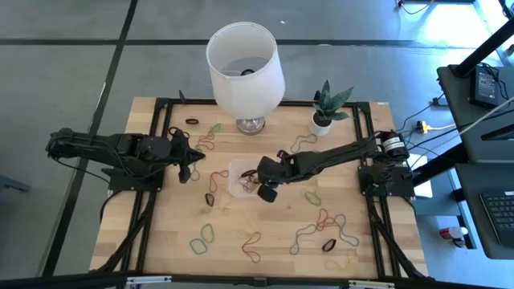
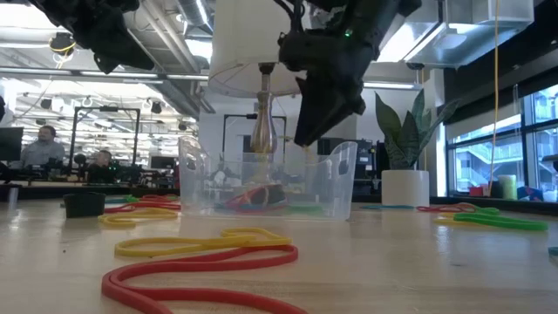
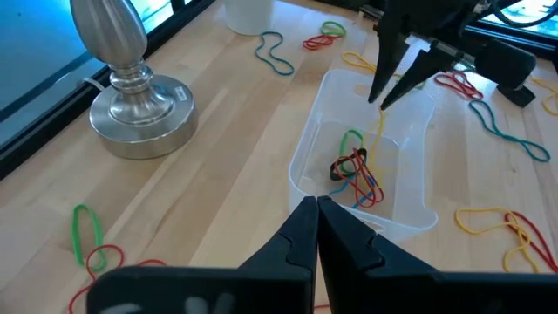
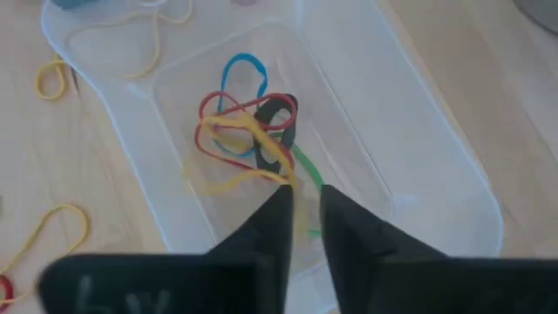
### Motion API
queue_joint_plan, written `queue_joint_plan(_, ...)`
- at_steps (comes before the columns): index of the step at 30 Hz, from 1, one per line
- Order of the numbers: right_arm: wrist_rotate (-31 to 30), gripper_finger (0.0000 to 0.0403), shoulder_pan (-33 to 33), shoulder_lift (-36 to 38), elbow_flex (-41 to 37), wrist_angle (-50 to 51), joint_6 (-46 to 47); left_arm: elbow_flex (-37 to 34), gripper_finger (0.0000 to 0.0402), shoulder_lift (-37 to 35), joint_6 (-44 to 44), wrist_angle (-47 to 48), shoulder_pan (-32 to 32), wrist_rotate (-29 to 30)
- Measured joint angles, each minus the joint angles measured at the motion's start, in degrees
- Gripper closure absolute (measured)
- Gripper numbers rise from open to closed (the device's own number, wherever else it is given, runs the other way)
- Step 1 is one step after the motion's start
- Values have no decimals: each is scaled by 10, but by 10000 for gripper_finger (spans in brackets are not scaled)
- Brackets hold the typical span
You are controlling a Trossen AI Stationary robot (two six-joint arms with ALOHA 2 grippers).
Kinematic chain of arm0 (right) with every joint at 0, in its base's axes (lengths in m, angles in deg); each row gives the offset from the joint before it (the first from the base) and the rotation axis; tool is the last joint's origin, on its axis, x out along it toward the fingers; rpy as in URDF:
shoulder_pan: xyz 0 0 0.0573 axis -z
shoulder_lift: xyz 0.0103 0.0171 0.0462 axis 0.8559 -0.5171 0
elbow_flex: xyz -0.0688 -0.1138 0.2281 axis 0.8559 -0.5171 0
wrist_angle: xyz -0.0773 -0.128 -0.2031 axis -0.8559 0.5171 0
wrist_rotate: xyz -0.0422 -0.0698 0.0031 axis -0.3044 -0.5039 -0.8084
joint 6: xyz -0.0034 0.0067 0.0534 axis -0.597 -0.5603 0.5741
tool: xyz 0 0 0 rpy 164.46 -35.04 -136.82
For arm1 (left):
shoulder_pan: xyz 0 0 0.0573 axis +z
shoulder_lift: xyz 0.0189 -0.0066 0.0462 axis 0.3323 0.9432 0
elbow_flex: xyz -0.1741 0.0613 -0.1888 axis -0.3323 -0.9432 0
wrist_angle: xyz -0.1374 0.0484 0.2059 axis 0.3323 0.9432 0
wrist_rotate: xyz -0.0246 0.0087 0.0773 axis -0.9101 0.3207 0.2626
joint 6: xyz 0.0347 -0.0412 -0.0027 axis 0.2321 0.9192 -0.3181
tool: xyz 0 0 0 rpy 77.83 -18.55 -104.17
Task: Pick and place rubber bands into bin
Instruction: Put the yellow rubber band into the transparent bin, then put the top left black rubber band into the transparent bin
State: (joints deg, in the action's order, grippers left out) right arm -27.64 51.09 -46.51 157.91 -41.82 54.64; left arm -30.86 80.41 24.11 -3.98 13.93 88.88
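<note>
Releasing a yellow band [image 4: 253,144] into the bin [image 1: 238,170] at the table's middle, the right gripper [image 4: 303,202] hangs over it, fingers slightly parted. The left gripper [image 3: 316,209] waits shut (near the left edge). Next move, likely: lift clear, then pick another loose band.

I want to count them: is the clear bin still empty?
No, the bin already holds a tangle of rubber bands in red, blue, yellow, green and black.

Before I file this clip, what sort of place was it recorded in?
Probably a robotics lab or open workshop. Past the wooden table the low view shows exposed ceiling ducts, people at desks and big windows.
</note>
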Motion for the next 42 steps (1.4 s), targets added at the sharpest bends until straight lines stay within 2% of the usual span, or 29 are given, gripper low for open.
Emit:
queue_joint_plan(4,1,284,0,8,4,32,13,0,399,0,0,0,0,3)
queue_joint_plan(8,1,264,0,29,16,59,5,0,396,0,0,0,0,4)
queue_joint_plan(17,10,261,0,42,32,81,-32,0,382,8,-25,-18,0,12)
queue_joint_plan(22,10,273,-1,88,23,125,-36,0,365,9,17,-10,0,36)
queue_joint_plan(27,10,315,-10,188,-64,127,5,0,326,17,41,-9,1,66)
queue_joint_plan(30,10,339,-27,263,-140,84,73,0,302,24,55,-12,8,94)
queue_joint_plan(35,10,368,-67,361,-273,-3,198,0,282,50,83,-11,34,100)
queue_joint_plan(42,10,392,-94,402,-384,-123,284,10,281,143,145,61,120,93)
